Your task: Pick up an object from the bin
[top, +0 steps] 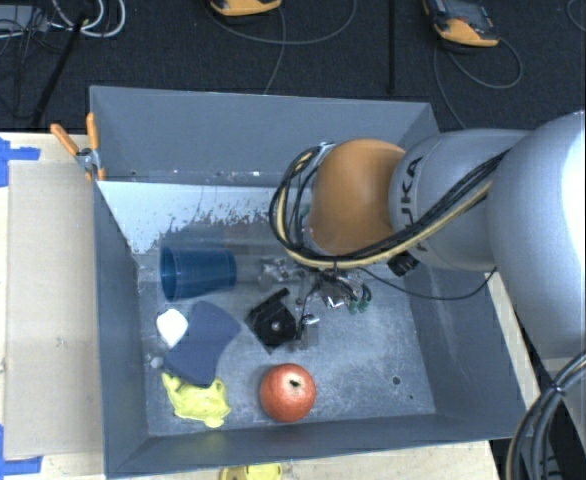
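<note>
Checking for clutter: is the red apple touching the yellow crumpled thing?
Apart. The camera view shows bare bin floor between the red apple and the yellow crumpled thing.

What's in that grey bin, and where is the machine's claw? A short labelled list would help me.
gripper: low over the middle of the bin, right by a small black object
blue cup: on its side, left of the gripper
dark blue pad: front left
white lump: at the pad's left edge
yellow crumpled thing: front left corner
red apple: front middle
</note>
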